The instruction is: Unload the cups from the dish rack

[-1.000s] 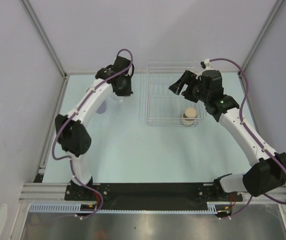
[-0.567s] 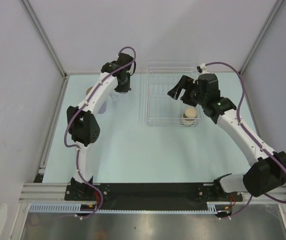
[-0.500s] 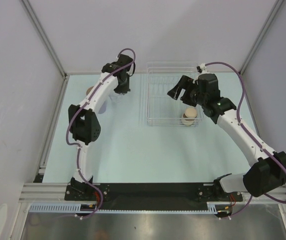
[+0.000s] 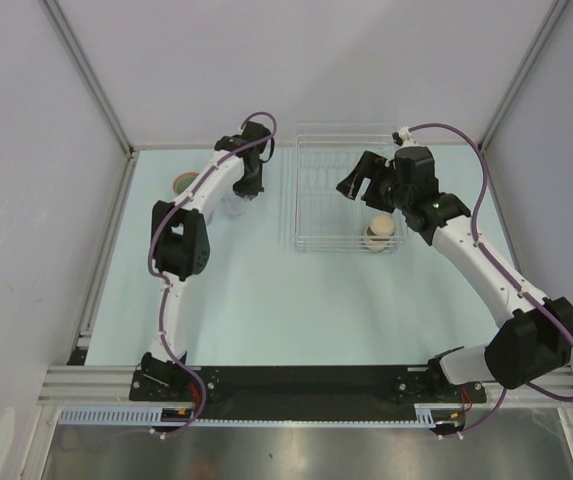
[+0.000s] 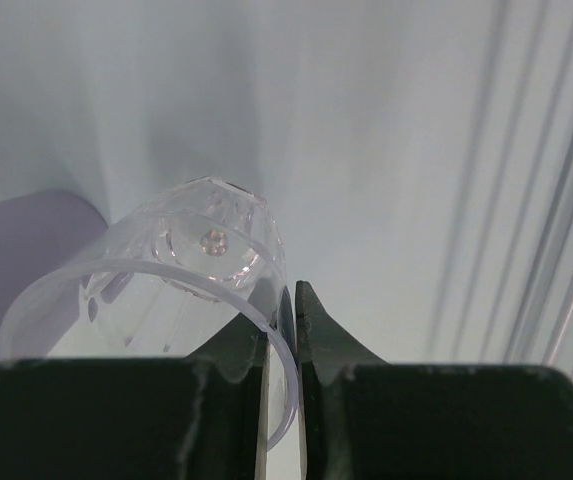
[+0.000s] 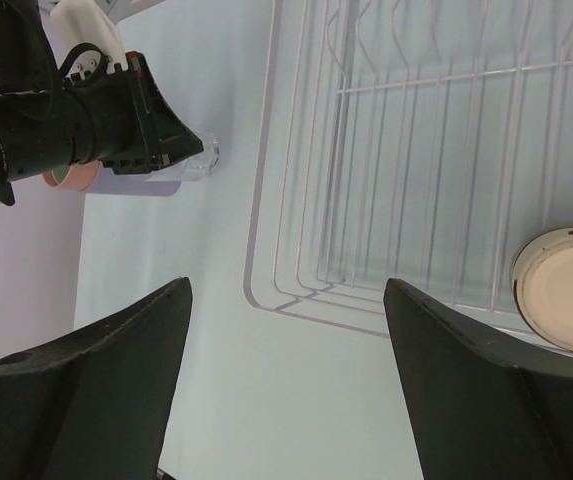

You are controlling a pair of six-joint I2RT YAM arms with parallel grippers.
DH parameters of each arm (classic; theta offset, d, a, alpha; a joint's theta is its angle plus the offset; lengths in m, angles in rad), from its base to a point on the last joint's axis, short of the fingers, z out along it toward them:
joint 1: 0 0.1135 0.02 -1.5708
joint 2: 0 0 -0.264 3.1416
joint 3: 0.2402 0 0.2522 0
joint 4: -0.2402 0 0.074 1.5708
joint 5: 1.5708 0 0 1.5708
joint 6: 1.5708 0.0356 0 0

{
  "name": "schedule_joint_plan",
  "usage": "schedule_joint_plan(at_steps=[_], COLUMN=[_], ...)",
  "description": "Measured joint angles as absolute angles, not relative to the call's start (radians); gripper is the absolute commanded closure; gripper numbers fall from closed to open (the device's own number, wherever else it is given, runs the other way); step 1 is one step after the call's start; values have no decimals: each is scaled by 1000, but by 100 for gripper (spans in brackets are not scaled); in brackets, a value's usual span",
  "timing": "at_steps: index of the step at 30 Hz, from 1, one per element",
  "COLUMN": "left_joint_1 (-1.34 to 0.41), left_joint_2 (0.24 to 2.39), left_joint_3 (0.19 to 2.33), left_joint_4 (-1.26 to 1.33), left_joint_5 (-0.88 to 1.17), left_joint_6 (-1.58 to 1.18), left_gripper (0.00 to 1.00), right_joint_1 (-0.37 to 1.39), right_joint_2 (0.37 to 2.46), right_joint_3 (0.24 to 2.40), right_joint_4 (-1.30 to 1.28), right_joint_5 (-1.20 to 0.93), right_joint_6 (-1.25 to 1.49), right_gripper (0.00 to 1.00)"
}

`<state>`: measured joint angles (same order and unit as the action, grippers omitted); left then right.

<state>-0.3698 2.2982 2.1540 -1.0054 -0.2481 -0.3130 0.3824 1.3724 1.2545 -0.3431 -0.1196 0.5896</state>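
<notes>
"Pulling its elbow in, that left arm [image 4: 178, 245], see? And the left gripper [image 5: 288, 300] has come down. It pinches the clear cup [image 5: 191, 265] by the rim, just beside the dish rack [image 4: 306, 246]."

"So that cup's out. The right gripper [image 6: 286, 285] waits open over the rack, and the beige cup [image 4: 381, 232] is still inside."

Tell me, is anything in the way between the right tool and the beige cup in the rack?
Nothing visible. The right tool hangs open above the rack, and the beige cup stands alone in its near right corner, uncovered. The left tool is off to the side, pinching a clear cup.
</notes>
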Motion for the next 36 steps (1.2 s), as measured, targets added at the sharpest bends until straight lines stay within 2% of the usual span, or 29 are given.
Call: schedule_joint_plan(at_steps=[11,13,16,19,22,27,36], left_joint_1=[-347,-344,-342,-342,-342,-343,-400], left_joint_2=[2346,2348,2349,2349,2349,2343,2208], left_joint_3=[2140,2137,2132,2129,2128,2122,2136], left_joint_4=[-986,-983,-978,-971,-965,-961,-958], left_joint_5=[-223,-220,-210,-203,-202,-203,-201], left_joint_6=[-314,-314,-315,-315,-320,-323,-321], left_gripper=[99,91,60,45,39,34,31], right_joint_1=[382,382,382,382,382,382,382], right_joint_2=[1378,1378,1378,1378,1378,1378,1363], right_joint_3=[1248,1245,1243,1243,1240,1231,1203], right_joint_4=[-344,-345,-347,-346,-347,-347,-352], right_joint_5=[-116,-116,-115,-113,-113,-112,-51], right_joint_6=[583,582,582,582,582,582,536], right_gripper=[17,16,16,16,16,16,16])
